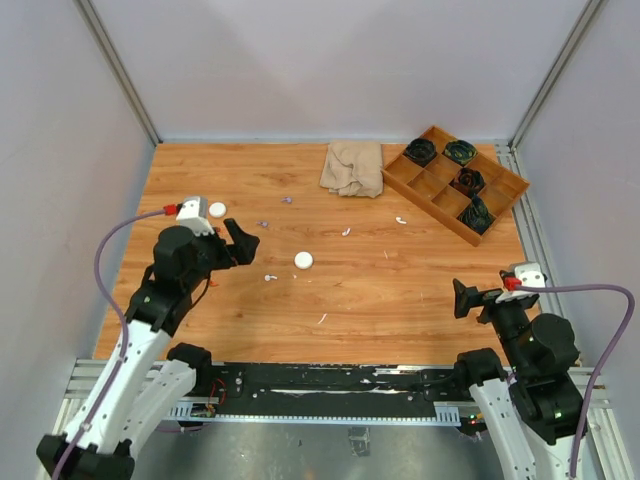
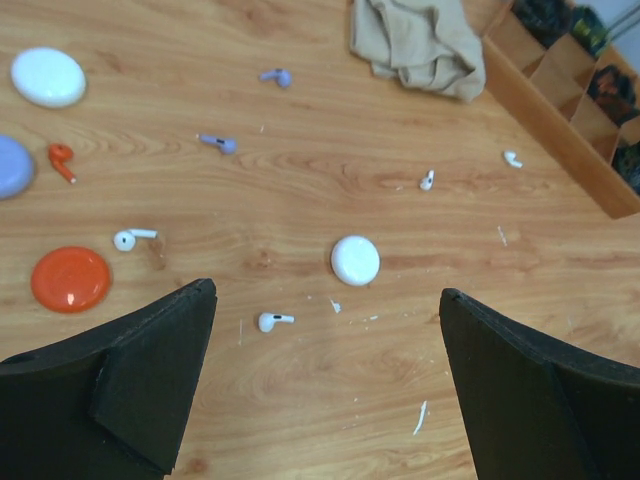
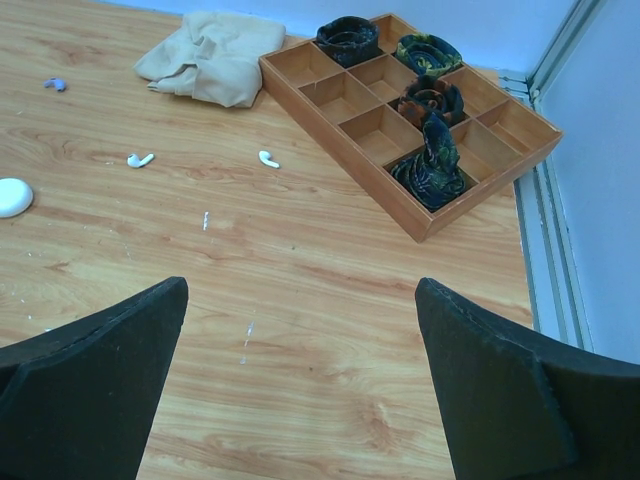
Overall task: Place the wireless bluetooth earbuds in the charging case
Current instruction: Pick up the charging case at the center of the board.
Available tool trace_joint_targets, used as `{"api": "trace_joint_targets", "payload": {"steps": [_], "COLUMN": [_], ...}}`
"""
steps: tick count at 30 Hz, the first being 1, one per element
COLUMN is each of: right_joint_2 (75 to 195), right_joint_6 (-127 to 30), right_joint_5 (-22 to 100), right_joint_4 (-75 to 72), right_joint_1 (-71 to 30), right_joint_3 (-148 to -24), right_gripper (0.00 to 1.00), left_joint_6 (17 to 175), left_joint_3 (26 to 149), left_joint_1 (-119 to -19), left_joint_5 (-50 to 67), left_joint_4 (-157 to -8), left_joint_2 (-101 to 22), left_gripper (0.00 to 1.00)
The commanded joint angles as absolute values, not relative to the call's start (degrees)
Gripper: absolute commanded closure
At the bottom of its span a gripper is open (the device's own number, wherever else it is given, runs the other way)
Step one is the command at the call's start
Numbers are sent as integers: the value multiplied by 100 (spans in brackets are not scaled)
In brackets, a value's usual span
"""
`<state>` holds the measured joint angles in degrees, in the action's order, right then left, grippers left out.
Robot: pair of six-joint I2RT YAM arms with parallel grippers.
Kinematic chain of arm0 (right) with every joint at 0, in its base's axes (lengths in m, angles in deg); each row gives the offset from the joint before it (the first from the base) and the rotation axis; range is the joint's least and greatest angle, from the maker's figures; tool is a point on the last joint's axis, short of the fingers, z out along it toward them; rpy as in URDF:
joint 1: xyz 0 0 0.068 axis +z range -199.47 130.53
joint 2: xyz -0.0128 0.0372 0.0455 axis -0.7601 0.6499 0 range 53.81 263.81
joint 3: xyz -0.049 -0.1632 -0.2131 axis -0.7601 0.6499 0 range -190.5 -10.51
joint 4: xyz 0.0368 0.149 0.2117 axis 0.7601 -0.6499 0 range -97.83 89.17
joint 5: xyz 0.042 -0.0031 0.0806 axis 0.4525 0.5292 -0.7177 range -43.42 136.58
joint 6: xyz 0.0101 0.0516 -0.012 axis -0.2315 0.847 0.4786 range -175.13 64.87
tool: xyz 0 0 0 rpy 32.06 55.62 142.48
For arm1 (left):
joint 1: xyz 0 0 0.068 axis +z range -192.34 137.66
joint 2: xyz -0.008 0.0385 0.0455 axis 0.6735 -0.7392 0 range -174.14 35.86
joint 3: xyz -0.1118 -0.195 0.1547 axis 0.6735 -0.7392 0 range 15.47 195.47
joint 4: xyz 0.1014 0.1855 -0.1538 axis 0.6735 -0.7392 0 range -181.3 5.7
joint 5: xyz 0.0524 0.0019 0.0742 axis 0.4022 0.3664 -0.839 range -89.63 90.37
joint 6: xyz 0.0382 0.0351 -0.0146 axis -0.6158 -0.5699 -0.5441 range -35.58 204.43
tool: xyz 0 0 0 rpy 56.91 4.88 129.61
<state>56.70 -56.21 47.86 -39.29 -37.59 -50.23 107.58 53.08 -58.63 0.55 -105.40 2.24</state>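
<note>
Small earbuds lie scattered on the wood table: white ones (image 2: 272,321) (image 2: 134,238) (image 2: 427,180) (image 2: 512,158), pale purple ones (image 2: 277,76) (image 2: 218,143) and an orange one (image 2: 62,160). A round white case (image 2: 355,260) lies closed mid-table, also in the top view (image 1: 303,260). Further cases lie at the left: white (image 2: 47,77), pale purple (image 2: 10,167), orange (image 2: 70,279). My left gripper (image 2: 327,290) is open and empty, above the table just short of the white case (image 1: 247,243). My right gripper (image 3: 300,284) is open and empty at the near right (image 1: 460,299).
A crumpled beige cloth (image 1: 352,166) lies at the back. A wooden divided tray (image 1: 430,185) holding dark rolled items stands at the back right. White flecks dot the table. Grey walls close in on the left, back and right.
</note>
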Motion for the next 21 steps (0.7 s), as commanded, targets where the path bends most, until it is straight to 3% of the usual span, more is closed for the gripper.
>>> {"api": "trace_joint_targets", "payload": {"steps": [1,21], "right_joint_2": [5421,5342], "right_joint_6": [-5636,-5689], "right_joint_5": [4701,4456], "right_joint_4": [-3722,-3686], "right_joint_1": [-3681,-3681], "right_joint_3": [-4927,-4897], "right_gripper": [1,2], "left_joint_6": [10819,10289], "left_joint_3": [5564,6782], "left_joint_1": [-5904,-7334], "left_joint_5": [527,310], "left_joint_4": [-10348,-9431], "left_joint_2": [-688,-4420], "left_gripper": [1,4]}}
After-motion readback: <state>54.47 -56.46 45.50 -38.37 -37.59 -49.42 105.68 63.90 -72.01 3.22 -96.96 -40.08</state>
